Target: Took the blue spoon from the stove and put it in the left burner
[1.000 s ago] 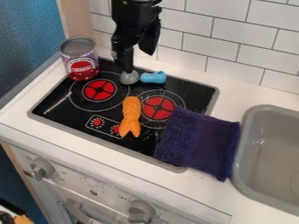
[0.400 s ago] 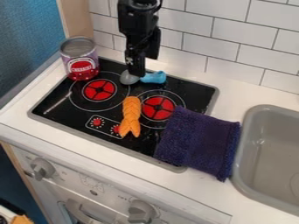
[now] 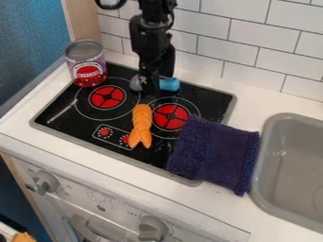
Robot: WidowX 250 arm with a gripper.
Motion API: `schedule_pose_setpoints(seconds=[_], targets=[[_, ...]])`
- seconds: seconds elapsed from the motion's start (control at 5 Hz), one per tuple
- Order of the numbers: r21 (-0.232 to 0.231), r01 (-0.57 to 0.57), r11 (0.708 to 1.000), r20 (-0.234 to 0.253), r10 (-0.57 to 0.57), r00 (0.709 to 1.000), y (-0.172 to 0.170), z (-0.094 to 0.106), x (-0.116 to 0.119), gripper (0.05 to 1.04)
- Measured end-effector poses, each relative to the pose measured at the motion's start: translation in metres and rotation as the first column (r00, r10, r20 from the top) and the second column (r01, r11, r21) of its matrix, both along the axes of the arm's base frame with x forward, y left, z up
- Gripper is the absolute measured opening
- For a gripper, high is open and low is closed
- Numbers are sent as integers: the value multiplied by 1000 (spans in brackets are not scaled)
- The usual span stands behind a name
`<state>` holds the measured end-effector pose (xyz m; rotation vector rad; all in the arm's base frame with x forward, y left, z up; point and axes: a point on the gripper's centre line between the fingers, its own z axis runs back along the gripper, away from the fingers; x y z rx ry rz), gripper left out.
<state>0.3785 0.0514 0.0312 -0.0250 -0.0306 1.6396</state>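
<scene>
Blue spoon (image 3: 170, 84): likely light, stiff, slick; best pinched mid-length, behind grey bowl (image 3: 135, 83). Jaws at middle; spread or closed, cannot tell.

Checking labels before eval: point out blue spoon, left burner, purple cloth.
Blue spoon (image 3: 170, 85): camera view, on its blue part.
Left burner (image 3: 115, 95): camera view, on its red centre.
Purple cloth (image 3: 213, 153): camera view, middle of its top surface.

Blue-handled, grey-bowled spoon (image 3: 170, 84), mid. hidden, lies nr back of blk rect. stovetop (image 3: 211, 101), bowl nr round red L burner (image 3: 107, 97).
</scene>
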Motion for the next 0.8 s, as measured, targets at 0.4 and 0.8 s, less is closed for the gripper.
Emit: schedule_pose_setpoints(seconds=[0.4, 0.8], targets=[[-29, 17, 999, 12, -16, 1000, -9, -9, 12, 972], [-41, 17, 999, 19, -16, 1000, -10, -10, 16, 442]])
